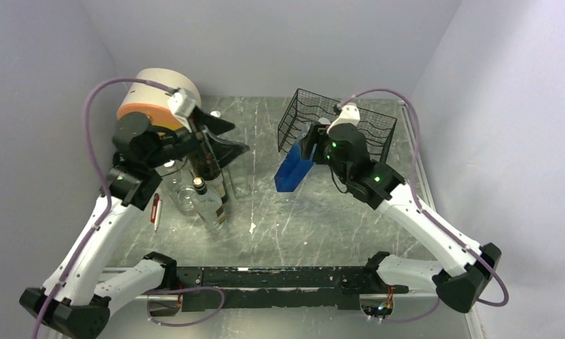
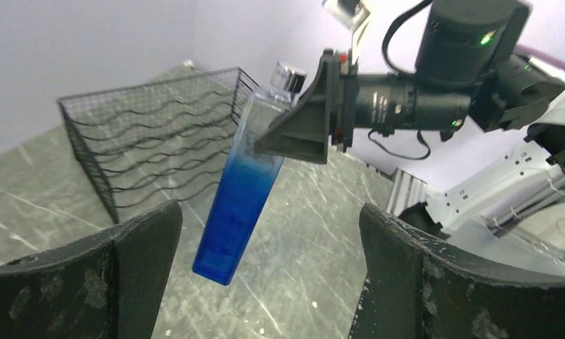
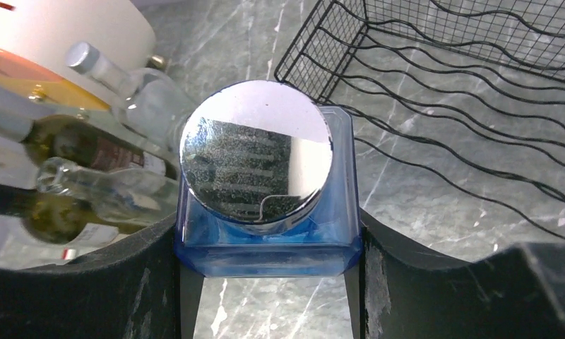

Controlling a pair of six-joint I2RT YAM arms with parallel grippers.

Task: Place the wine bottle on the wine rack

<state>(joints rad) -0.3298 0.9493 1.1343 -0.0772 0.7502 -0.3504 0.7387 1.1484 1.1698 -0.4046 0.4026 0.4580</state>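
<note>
The wine bottle point(image 1: 291, 173) is a square blue one with a round silver cap point(image 3: 255, 162). It hangs tilted above the table, base down and to the left. My right gripper point(image 1: 309, 150) is shut on its shoulder just under the cap, with the fingers point(image 3: 152, 268) pressed to both sides. The black wire wine rack point(image 1: 336, 120) stands just behind and to the right of the bottle, and nothing lies in the rows that show point(image 3: 442, 106). My left gripper point(image 1: 227, 138) is wide open at the left with nothing in it. Its view faces the bottle point(image 2: 241, 198) and the rack point(image 2: 159, 134).
A cluster of dark and clear bottles point(image 1: 205, 183) stands below the left gripper, and these bottles point(image 3: 89, 191) also show in the right wrist view. A white and orange drum point(image 1: 156, 99) sits at the back left. A red pen point(image 1: 155, 210) and a glass point(image 1: 184, 200) lie nearby.
</note>
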